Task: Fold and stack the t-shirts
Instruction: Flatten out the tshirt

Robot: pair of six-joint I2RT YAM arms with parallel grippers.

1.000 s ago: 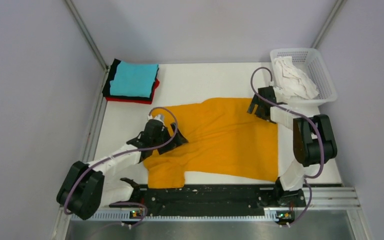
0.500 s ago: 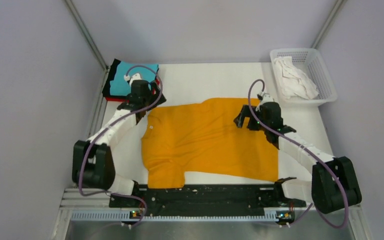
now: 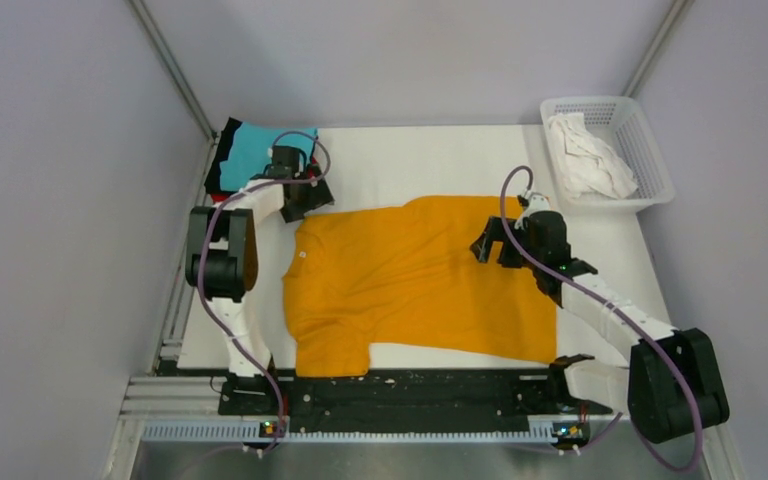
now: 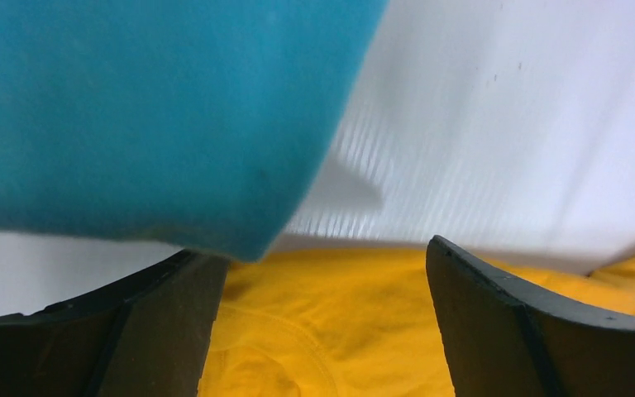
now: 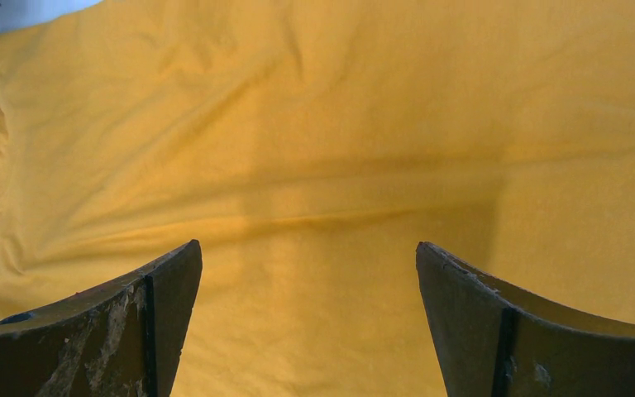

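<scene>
With your left gripper and right gripper both spread wide and empty, I think you should pinch the orange-yellow t-shirt, likely soft and limp, along its side toward the far edge of the desk.

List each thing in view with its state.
orange-yellow t-shirt: spread out, unfolded
cyan t-shirt: folded, atop black t-shirt
white t-shirt: crumpled in basket
left tool: open, empty
right tool: open, empty, over the orange-yellow t-shirt
</scene>
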